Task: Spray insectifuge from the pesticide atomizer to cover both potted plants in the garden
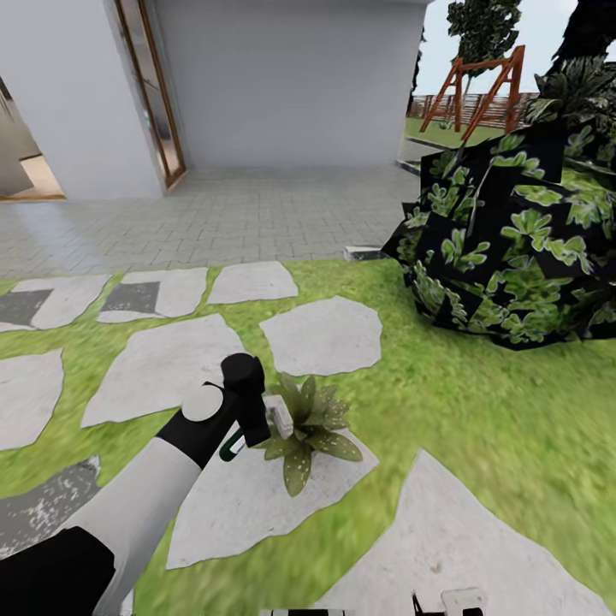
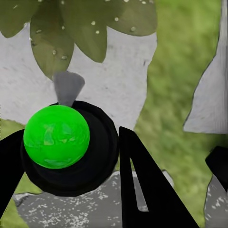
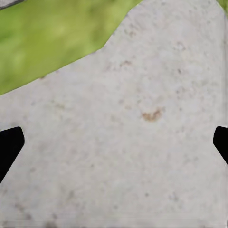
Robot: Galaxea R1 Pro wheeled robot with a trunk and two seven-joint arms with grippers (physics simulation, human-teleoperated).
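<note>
Left gripper [image 2: 71, 156] pinching the atomizer [image 2: 57, 137] — black fingers on either side of its sprayer top, bottle held just beside the plant [image 1: 310, 428], which sits on a stone [image 1: 248, 505] in the lawn [image 1: 445, 402]. Right gripper [image 3: 114, 142] spread wide over bare stone. Dark bush [image 1: 513, 248] further right — paved terrace [image 1: 239, 222] beyond.

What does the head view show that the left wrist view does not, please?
Head view alone: the house wall, the paved terrace, a dark bush, a wooden swing frame, and the left arm.

Left wrist view alone: the bottle's bright green end close up, gripped between the left tool's fingers.

Both: the speckled plant, grass and stepping stones.
</note>
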